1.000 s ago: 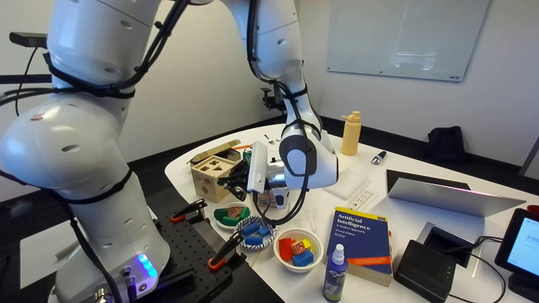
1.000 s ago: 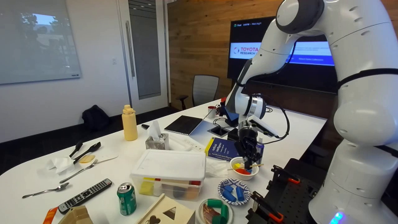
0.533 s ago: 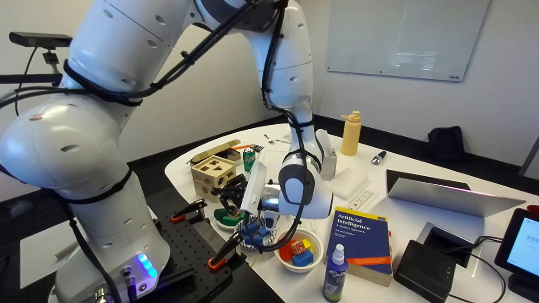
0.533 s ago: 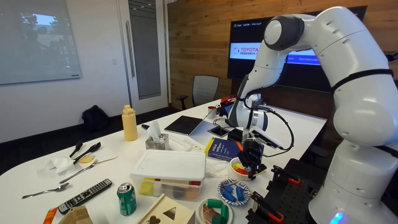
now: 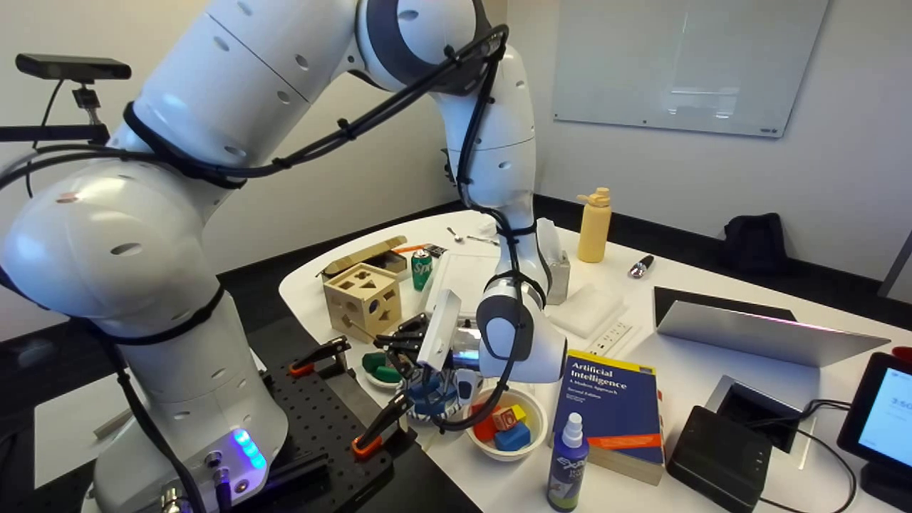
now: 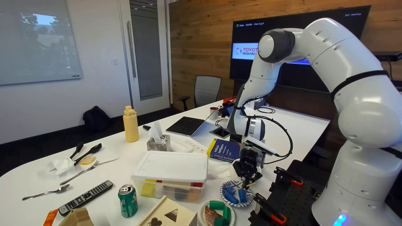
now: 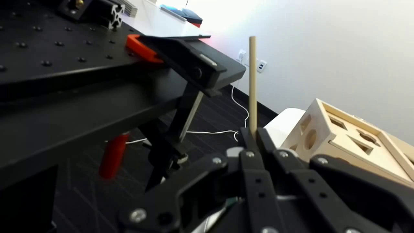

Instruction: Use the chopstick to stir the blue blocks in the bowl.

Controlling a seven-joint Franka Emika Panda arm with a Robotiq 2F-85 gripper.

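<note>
Grasp done: gripper (image 7: 257, 137) over the patterned bowl (image 6: 223, 193) (low, right of centre in an exterior view), blue blocks (image 6: 231, 198) inside, jaws pinched narrow on the chopstick (image 7: 252, 84). Left, I'd judge: the stirring; block contact unclear. Counts: 1 gripper, 1 white bowl (image 5: 536, 424), 1 patterned bowl, 3 blue blocks there plus 1 in the white bowl, 1 chopstick.

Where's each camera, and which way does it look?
An exterior view: near the base, facing the table and whiteboard; arm mostly shows.
An exterior view: above table height, facing the wall screen; base and arm show.
Wrist view: on the arm, facing the chopstick and wooden box; only the arm's jaws show.
Both exterior views share whiteboard and blue blocks.
</note>
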